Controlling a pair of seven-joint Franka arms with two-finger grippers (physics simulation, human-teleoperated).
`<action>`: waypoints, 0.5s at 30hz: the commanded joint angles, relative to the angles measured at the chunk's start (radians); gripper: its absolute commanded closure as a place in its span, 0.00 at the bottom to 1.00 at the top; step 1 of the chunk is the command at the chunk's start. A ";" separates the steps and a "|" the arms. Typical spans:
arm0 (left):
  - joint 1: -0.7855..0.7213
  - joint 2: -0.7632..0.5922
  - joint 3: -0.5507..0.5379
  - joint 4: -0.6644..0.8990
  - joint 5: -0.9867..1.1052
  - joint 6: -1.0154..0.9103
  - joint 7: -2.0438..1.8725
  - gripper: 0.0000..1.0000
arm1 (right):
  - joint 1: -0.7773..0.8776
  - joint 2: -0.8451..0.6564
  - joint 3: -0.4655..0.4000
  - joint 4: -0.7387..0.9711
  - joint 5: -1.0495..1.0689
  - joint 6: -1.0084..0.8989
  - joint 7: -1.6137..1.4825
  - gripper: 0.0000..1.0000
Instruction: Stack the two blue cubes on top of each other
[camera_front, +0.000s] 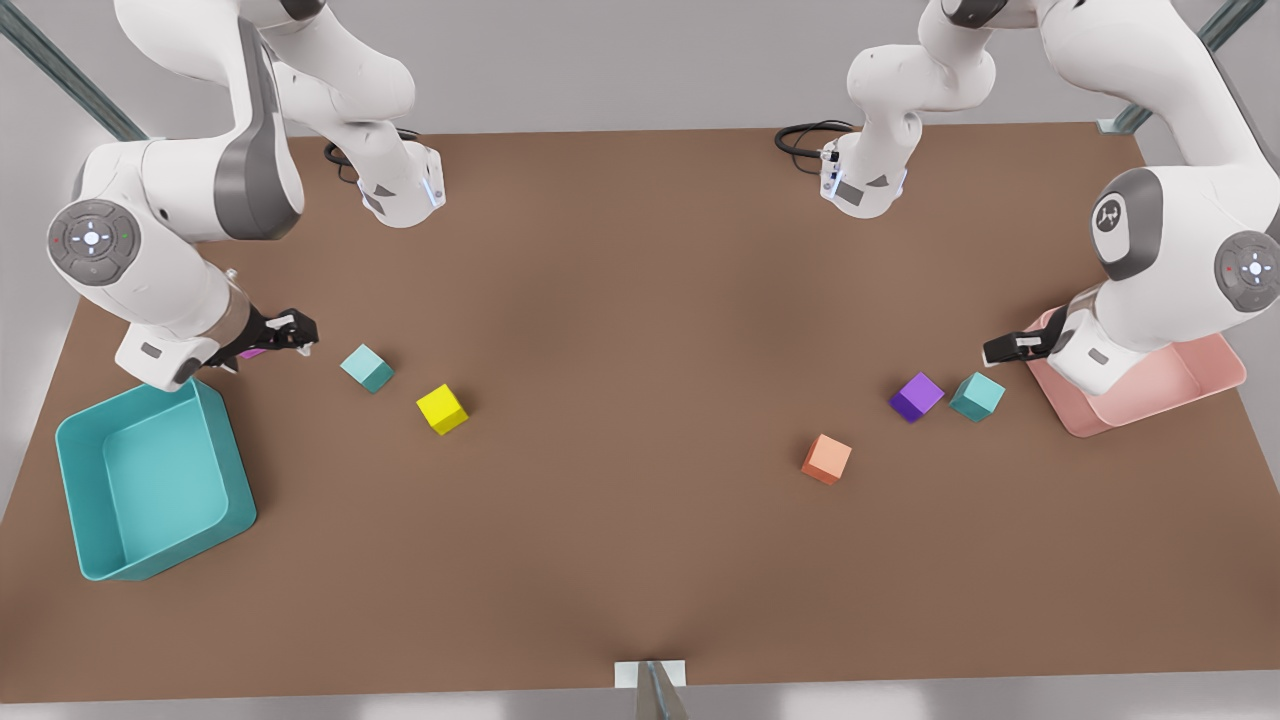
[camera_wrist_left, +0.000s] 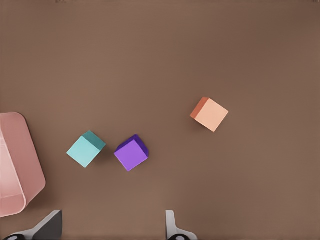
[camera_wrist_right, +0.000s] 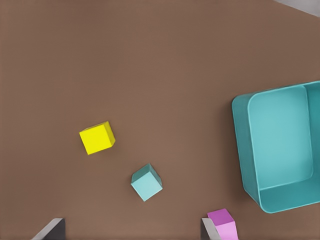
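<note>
- While both blue cubes are sitting apart on the table (camera_front: 640, 250), neither stacked nor gripped, the task is looking to be at its very start: the reach-and-grasp step.
- Left gripper (camera_front: 1003, 349) is hovering over the edge of the pink tray (camera_front: 1195, 385), on the front view's right; its fingers (camera_wrist_left: 171, 227) are standing wide apart and holding nothing.
- One blue cube (camera_front: 977, 396) is lying just beside the pink tray, between it and the purple cube (camera_front: 916, 396), which is almost touching it; the left gripper is hanging near this cube but not over it.
- Orange cube (camera_front: 827, 459) is sitting farther from the pink tray, well apart from that pair.
- Right gripper (camera_front: 290, 331) is hovering near the teal bin (camera_front: 100, 440), on the front view's left; its fingers (camera_wrist_right: 50, 229) are spread wide, empty.
- A pink cube (camera_wrist_right: 223, 223) is lying on the table under that gripper, beside one fingertip, not clamped.
- Second blue cube (camera_front: 367, 367) is resting a little way out from the teal bin, between the right gripper and the yellow cube (camera_front: 442, 408), clear of both.
- Next move, as I judge it: one gripper is needing to shift over its blue cube, turn to match the cube's skewed faces, and drop around it.
- Near the pink tray, the purple neighbour is leaving little room for a finger on that side, so a nudge is the risk; the cube near the teal bin is looking easier to take and carry across.
</note>
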 joint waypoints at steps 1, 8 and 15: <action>0.001 -0.001 0.000 -0.001 0.000 0.000 -0.015 0.00 | -0.010 0.000 0.000 0.002 0.018 0.003 -0.007 0.00; 0.014 0.004 0.000 -0.002 0.002 -0.017 -0.015 0.00 | 0.063 0.079 0.011 -0.042 0.011 -0.138 0.500 0.00; 0.015 0.024 0.000 -0.007 0.002 -0.033 -0.015 0.00 | -0.025 0.051 -0.014 -0.398 0.089 0.162 0.637 0.00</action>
